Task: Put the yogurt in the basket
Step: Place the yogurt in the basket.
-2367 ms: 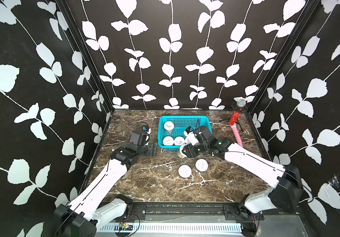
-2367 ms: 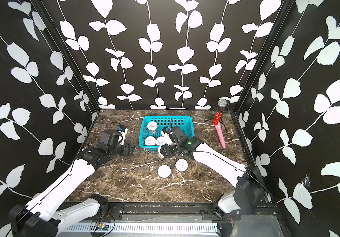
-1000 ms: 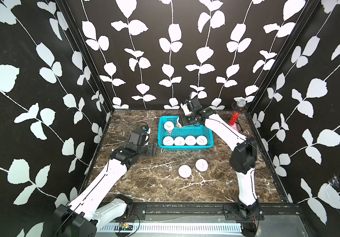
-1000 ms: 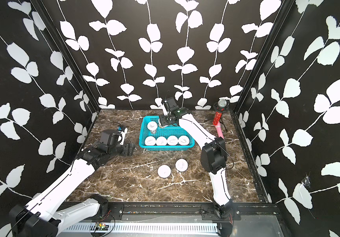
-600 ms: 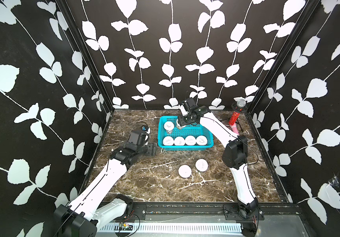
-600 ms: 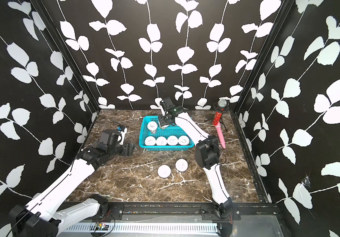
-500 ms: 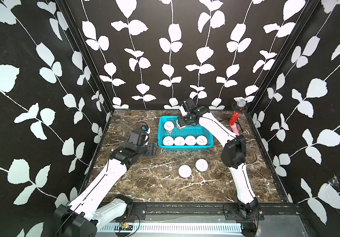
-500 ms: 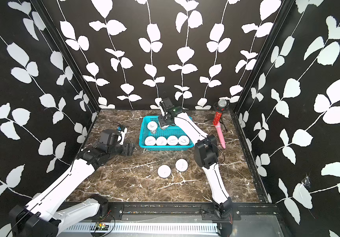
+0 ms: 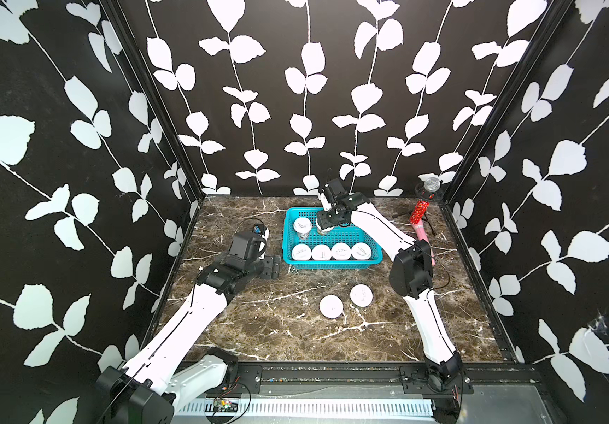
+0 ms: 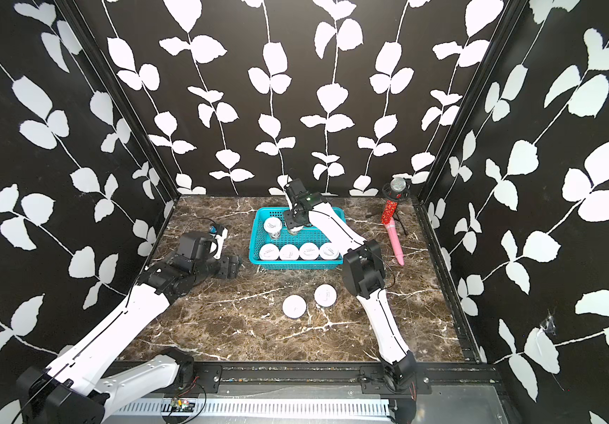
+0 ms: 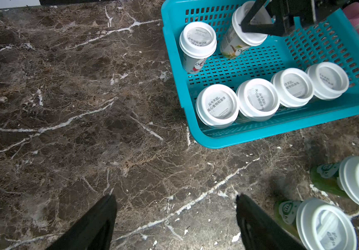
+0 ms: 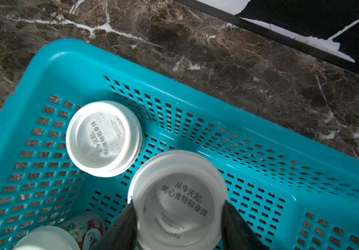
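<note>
Walls: matte black panels [image 9: 75,147] printed with white leaf-and-vine shapes enclose the cell on three sides.
Worktop: a brown marble-patterned slab [image 9: 258,330], veined in white, carries the whole scene.
Arms: the left arm [image 9: 185,323] and right arm [image 9: 380,225], smooth white shells with boxy black joints, reach in from the near edge.
Basket: the turquoise plastic basket [image 9: 333,263], rectangular with a rolled rim and grid-perforated walls and floor, sits at the rear middle of the worktop in both top views.
Rod: a slim rod [image 9: 419,216], red glitter at one end and smooth pink at the other, lies near the right rear corner, apart from the basket.
Left end effector: the left end effector [image 11: 174,203], two dark tapered fingers spread wide with nothing between them, hangs over bare marble beside the basket's near-left corner.
Right end effector: the right end effector [image 12: 178,202] is clamped on the lid rim of the held yogurt cup [image 12: 174,173], inside the basket's back row; the left wrist view shows that cup tilted.
Corner cup: an upright yogurt cup [image 9: 302,224] stands in the basket's back-left corner, just beside the held one, its round white lid flat and faintly printed.
Front row: four yogurt cups [image 9: 332,252] stand side by side along the basket's near wall.
Loose cups: two green-sided yogurt cups [image 9: 331,306] stand just beside each other on the worktop, between the basket and the near edge.
</note>
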Controlling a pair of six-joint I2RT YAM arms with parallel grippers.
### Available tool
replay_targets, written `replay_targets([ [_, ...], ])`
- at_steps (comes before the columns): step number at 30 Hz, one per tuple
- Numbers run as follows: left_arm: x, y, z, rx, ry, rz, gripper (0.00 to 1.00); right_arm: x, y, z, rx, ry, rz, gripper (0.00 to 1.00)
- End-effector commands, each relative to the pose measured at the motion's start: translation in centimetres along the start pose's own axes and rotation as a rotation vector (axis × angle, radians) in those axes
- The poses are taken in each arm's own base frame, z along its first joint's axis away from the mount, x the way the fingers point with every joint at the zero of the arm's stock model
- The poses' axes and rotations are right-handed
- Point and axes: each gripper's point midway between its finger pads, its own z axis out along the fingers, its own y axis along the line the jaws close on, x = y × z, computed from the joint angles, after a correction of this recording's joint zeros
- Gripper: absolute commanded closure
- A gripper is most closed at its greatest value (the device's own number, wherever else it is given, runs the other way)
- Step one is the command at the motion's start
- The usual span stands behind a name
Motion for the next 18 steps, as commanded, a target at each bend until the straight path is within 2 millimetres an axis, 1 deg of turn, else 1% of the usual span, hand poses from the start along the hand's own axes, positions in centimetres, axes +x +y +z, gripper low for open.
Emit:
replay_targets([
  [1, 0.1, 0.1, -0.4, 0.006, -0.006, -0.007, 0.13, -0.9, 0.1, 0.2, 0.011, -0.023, 0.004, 0.45],
  [18, 0.1, 0.1, -0.4, 0.008, -0.005, -0.011, 0.13, -0.2, -0.1, 2.3, 0.023, 0.005, 0.02, 0.45],
])
